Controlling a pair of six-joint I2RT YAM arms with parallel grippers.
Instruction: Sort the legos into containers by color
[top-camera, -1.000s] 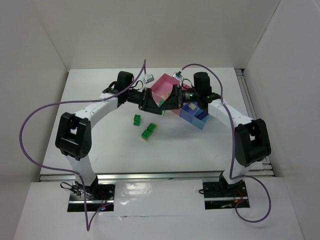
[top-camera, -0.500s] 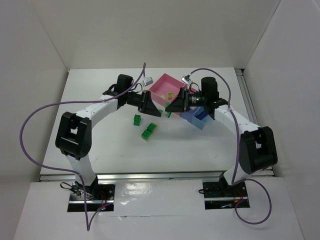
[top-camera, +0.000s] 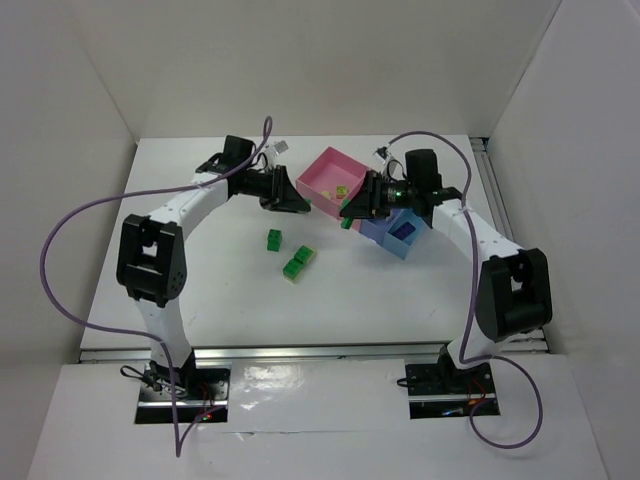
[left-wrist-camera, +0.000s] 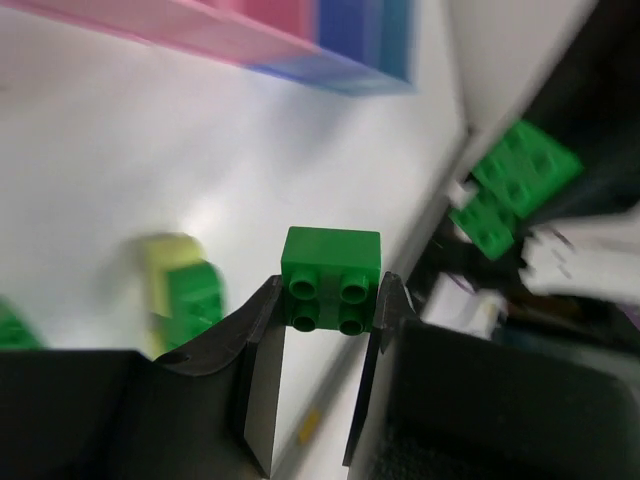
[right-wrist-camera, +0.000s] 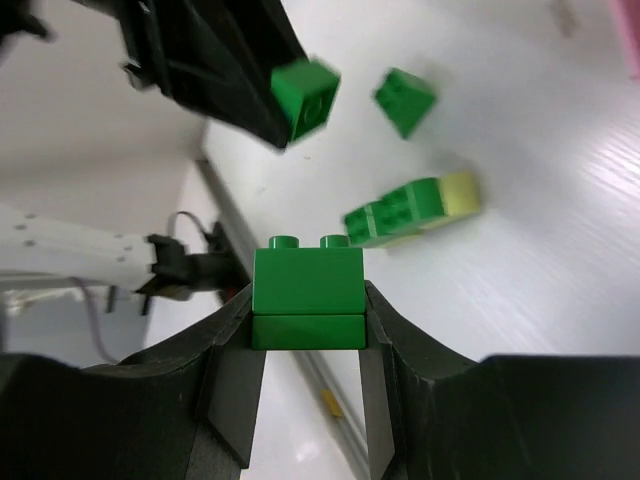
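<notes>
Drawn apart now — left pincer (left-wrist-camera: 330, 300) pinching bright green studded brick (left-wrist-camera: 331, 262), right pincer (right-wrist-camera: 307, 305) pinching stacked green pair (right-wrist-camera: 307, 282).

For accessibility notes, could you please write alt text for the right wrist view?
The right gripper clamps a green lego, centre. Beyond, the left gripper holds another green lego; a loose green lego and a green-yellow stack lie on the table.

No legible text, label, brand, number or sign in any view. Studs of bright green square plastic brick (left-wrist-camera: 331, 272), left-wrist view: blurred, unreadable. Bright green stacked plastic brick (right-wrist-camera: 307, 290), right-wrist view: no lettering made out.
</notes>
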